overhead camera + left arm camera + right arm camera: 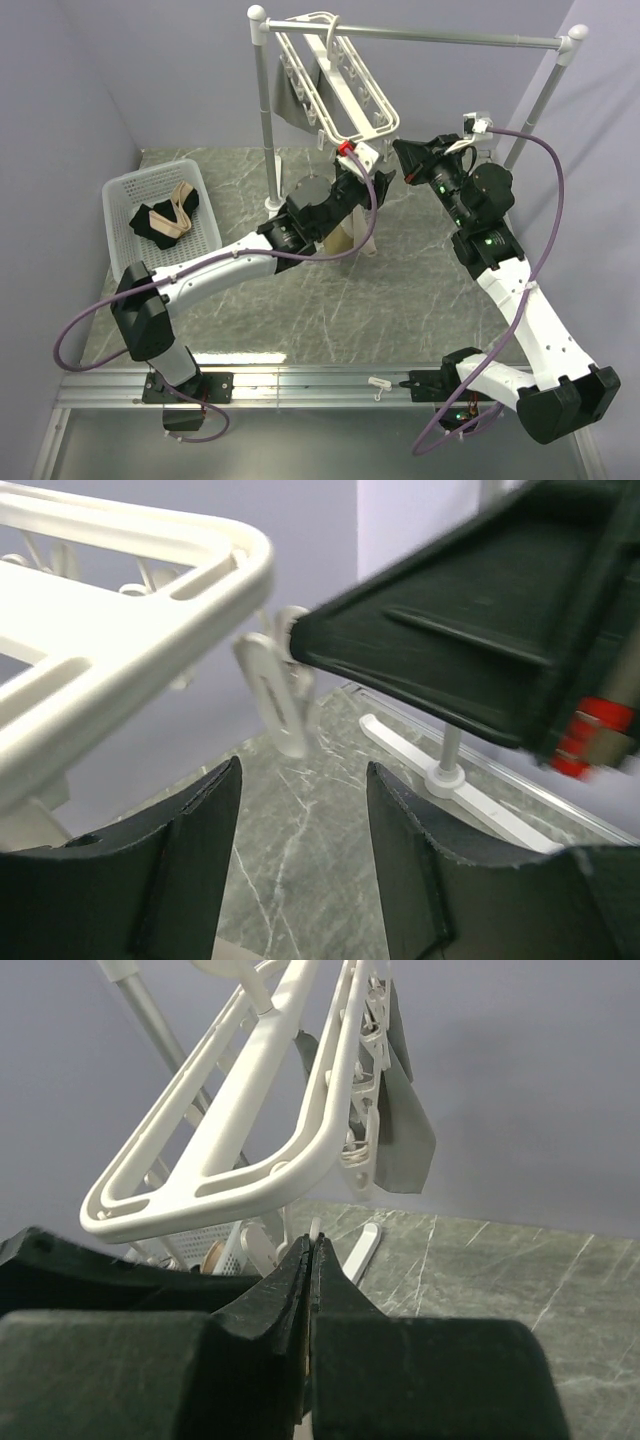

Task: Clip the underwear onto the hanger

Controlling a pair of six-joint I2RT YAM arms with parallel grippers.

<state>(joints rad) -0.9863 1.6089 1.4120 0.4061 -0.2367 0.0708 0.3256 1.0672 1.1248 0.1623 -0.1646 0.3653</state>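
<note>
L grip (pixel 302 770) half open, empty | R grip (pixel 310 1245) shut, hold unclear | risk: L may miss clip (pixel 272 695), bump hanger (pixel 150 620), swing → underwear (pixel 352 240) slips

Two robot arms meet under the near corner of a white clip hanger (pixel 338 72), which hangs tilted from a silver rail stand (pixel 430 38) at the back of a grey marbled worktop (pixel 300 310). The left pincer (pixel 368 172) and right pincer (pixel 403 152) sit near each other just below the frame. Tan underwear (pixel 355 240) shows beneath the left arm. A grey garment (pixel 290 100) hangs at the hanger's far side. A white basket (pixel 125 230) on the left holds black and beige cloth (pixel 165 222).
</note>
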